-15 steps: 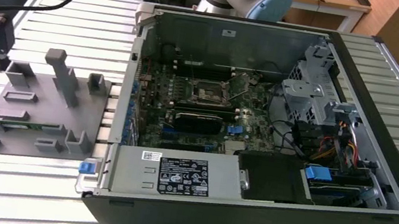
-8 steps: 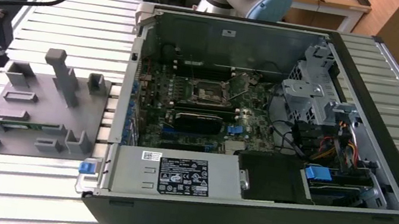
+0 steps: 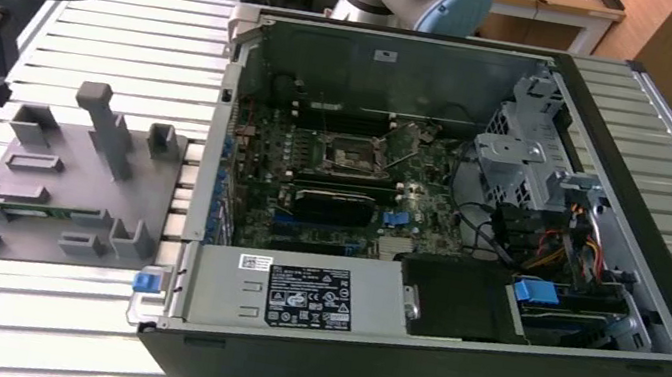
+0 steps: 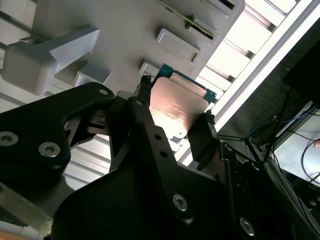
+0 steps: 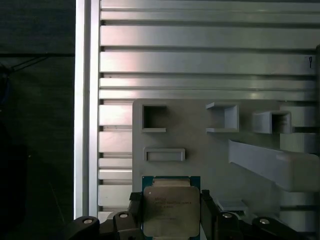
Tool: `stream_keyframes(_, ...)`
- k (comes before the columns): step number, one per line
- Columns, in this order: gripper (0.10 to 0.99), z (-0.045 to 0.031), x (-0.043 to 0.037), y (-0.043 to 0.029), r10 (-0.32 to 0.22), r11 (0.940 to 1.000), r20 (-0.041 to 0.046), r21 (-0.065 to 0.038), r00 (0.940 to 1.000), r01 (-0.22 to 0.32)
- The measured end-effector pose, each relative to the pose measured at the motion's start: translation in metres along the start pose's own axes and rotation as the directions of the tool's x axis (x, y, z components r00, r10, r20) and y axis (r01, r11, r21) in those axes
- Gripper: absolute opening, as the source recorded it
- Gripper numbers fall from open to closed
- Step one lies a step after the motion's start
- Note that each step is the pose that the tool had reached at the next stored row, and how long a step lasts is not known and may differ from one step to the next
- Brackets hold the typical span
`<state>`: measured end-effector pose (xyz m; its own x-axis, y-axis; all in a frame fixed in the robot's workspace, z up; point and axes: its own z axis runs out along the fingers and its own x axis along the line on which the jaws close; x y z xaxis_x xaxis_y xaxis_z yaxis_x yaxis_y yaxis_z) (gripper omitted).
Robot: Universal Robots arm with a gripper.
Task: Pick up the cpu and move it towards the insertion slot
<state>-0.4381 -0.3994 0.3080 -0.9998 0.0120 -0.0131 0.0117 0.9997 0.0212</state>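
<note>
The cpu (image 4: 177, 107) (image 5: 170, 210), a small square chip with a silvery top and a green edge, sits between my black fingers in both wrist views. My gripper (image 4: 176, 109) (image 5: 170, 214) is shut on it, one finger on each of two opposite sides. It hangs over the grey plastic fixture (image 5: 210, 150) (image 4: 125, 35) (image 3: 68, 176), near the fixture's edge. The insertion slot (image 3: 352, 159), a square socket with a metal frame, lies on the motherboard inside the open computer case (image 3: 650, 249), at the exterior view's right of the fixture.
A narrow green memory stick (image 3: 29, 211) (image 4: 195, 20) rests in the fixture. Upright grey posts (image 3: 103, 126) rise from the fixture. A long black card (image 3: 334, 203) and cable bundles (image 3: 543, 247) lie inside the case. The ribbed metal table (image 5: 200, 60) runs all around.
</note>
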Motion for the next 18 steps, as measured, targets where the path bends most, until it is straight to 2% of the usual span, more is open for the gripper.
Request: stream_keyframes(18, 0.541, -0.0208, -0.0003, 0.0011, 0.0, 1.0, 0.0, 0.0, 1.0, 0.0)
